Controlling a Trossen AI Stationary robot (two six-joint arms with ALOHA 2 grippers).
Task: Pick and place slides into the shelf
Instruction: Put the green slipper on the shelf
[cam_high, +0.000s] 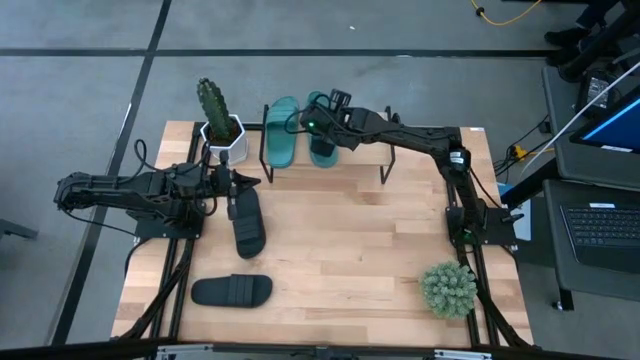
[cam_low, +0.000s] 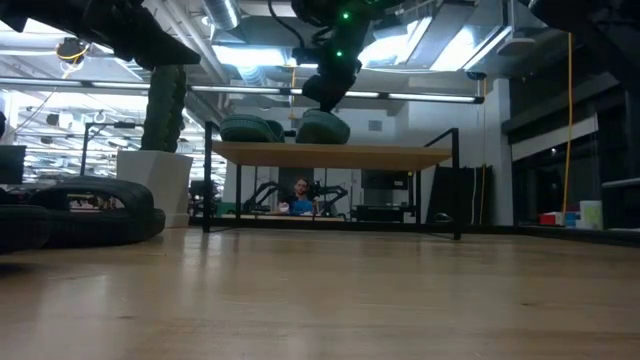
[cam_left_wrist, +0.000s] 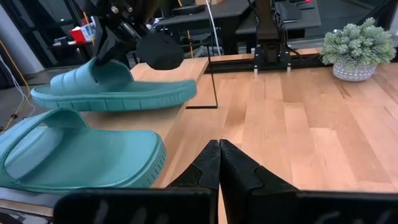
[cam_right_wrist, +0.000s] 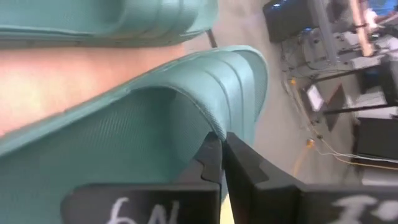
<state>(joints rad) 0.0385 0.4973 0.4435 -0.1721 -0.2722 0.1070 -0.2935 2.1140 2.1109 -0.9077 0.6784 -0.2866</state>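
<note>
Both teal slides (cam_high: 281, 130) sat on the shelf (cam_high: 420, 152), right gripper (cam_high: 322, 128) pinching one strap; two black slides (cam_high: 248, 220) remained at seven o'clock, left gripper (cam_high: 238, 184) closed empty.

text: white handwritten marks on right wrist mount (cam_right_wrist: 143, 208) | not legible

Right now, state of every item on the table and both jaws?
Left teal slide: flat on the shelf.
Right teal slide: on the shelf, strap pinched by the right gripper, jaws shut.
Black slide nearer the shelf: on the tabletop, not yet placed.
Black slide at the front: on the tabletop, not yet placed.
Left gripper: jaws shut, empty, above the tabletop.
</note>
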